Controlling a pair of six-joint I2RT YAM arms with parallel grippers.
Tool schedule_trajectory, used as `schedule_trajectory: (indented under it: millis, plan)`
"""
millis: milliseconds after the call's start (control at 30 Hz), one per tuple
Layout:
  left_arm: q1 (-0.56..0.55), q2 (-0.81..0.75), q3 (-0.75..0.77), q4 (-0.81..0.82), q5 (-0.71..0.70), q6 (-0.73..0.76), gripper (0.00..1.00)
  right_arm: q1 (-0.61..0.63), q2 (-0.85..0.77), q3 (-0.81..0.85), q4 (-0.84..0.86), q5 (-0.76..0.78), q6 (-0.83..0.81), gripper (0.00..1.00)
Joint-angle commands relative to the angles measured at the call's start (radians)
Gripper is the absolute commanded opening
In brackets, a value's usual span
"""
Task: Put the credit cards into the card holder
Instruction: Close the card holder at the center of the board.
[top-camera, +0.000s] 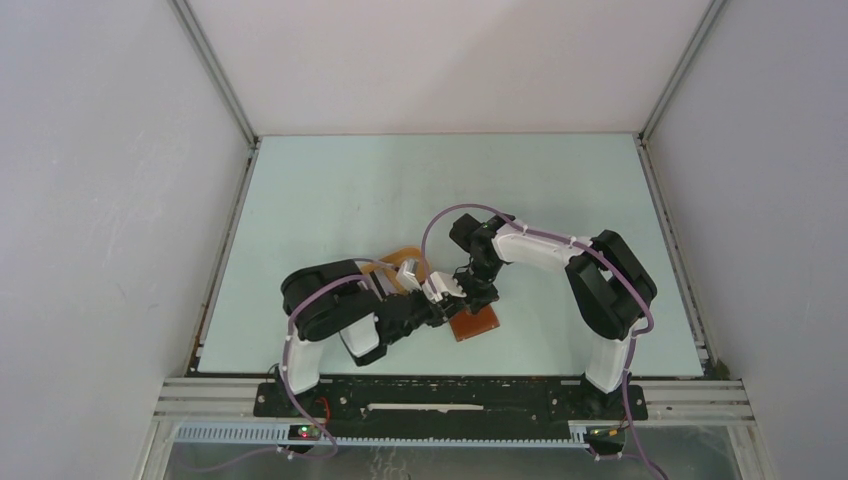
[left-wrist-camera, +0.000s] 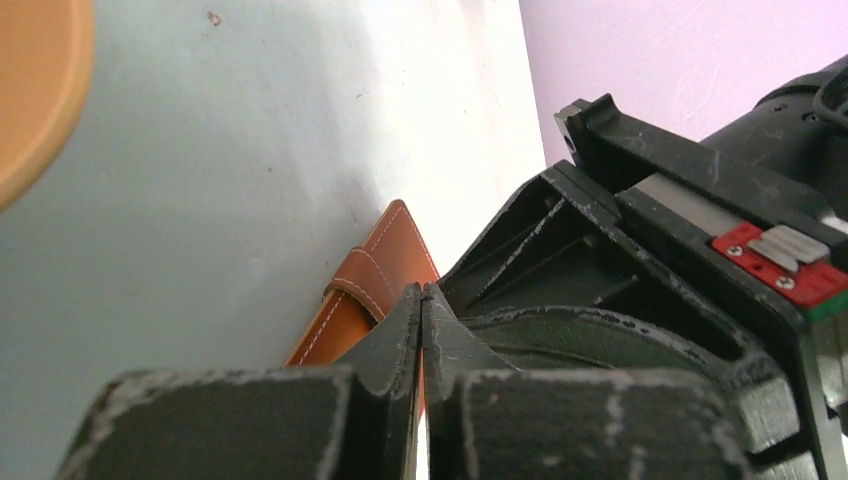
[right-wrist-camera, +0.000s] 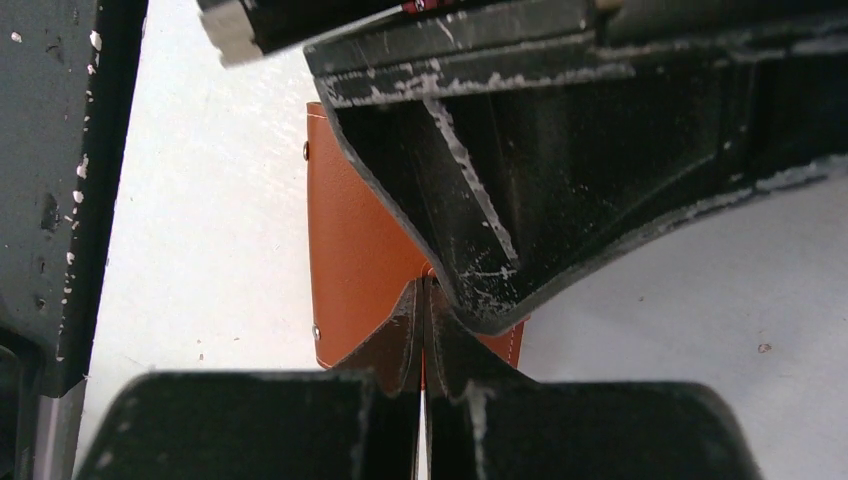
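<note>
The pale table (top-camera: 400, 180) fills the floor of the white booth, and both arms are bent in towards one spot near its front edge. The left arm (top-camera: 330, 300) reaches in from one side and the right arm (top-camera: 540, 245) curls round from the other. Their pincers end up almost nose to nose. Just behind the left pincer (left-wrist-camera: 422, 296), and partly hidden by that arm, lies an orange tray (top-camera: 405, 258). From the left wrist it shows only as a curved edge, well off to the side of the tips. The card holder (top-camera: 478, 324) is brown leather with pale stitching, and it lies flat on the table right under the two pincers. Most of it sticks out on the side nearer the arm bases. From the left wrist it runs out from beneath the tips and ends in a corner just beyond them. From the right wrist it spreads out directly past the tips of the right pincer (right-wrist-camera: 423, 292), with two small rivets along one edge. The left pincer's black finger crosses over it there and comes down right beside those tips. Both pincers are squeezed narrow, with the tips pressed together. I can't tell whether either one nips the leather or anything else between them.
</note>
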Motion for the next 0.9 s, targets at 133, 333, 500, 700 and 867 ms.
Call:
schedule_trajectory:
  millis: [133,333,500,700,867]
  plan:
    - [0.005,0.032,0.05,0.036,0.012,-0.022,0.04,0.009,-0.038,-0.008,0.032,-0.017,0.0,0.0]
    - [0.002,0.047,0.044,0.033,0.047,-0.041,0.02,0.009,-0.039,-0.008,0.039,-0.012,0.007,0.0]
    - [-0.002,0.045,0.018,0.017,0.057,-0.042,0.0,0.009,-0.042,-0.009,0.046,-0.008,0.014,0.0]
    - [-0.002,0.065,0.003,0.0,0.056,-0.048,0.0,0.008,-0.046,-0.008,0.053,-0.008,0.024,0.0]
    - [-0.002,0.055,-0.019,-0.034,0.047,-0.035,0.0,0.003,-0.058,-0.008,0.061,-0.018,0.034,0.0]
